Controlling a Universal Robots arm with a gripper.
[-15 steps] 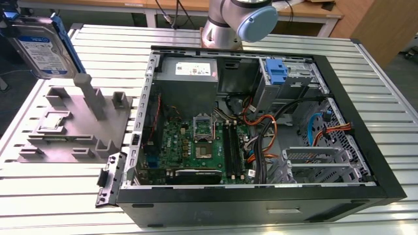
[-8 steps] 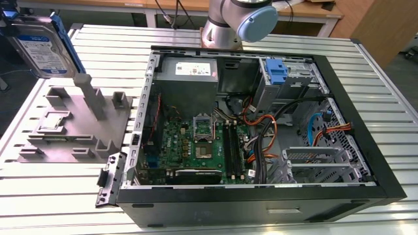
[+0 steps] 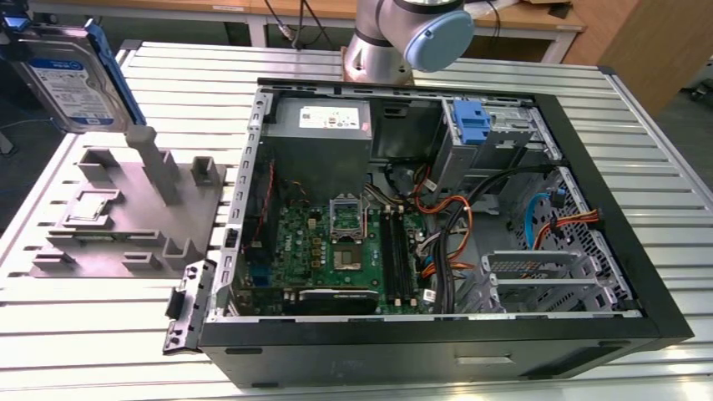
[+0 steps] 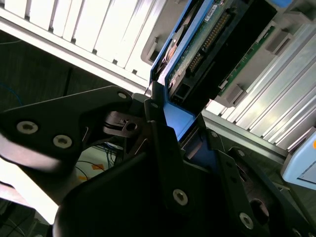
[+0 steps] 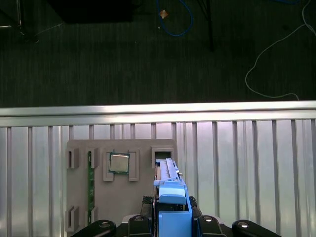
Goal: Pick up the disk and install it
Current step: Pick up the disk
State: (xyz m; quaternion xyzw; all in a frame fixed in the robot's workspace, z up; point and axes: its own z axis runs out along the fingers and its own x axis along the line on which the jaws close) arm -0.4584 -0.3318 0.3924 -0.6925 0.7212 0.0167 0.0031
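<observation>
Second wrist view: disk (image 4: 207, 44) clamped within tool (image 4: 180, 131).

At the exterior view's far left the disk's gripped end reaches the picture's left edge; the arm runs past the top edge. In both wrist views the jaws, clamped on its blue frame, hide that end of it; in the first wrist view it stands edge-on, faces unseen

No writing is legible. The disk (image 3: 69, 79), upper left in the exterior view, and the power supply (image 3: 323, 121) carry labels with unreadable print.
</observation>
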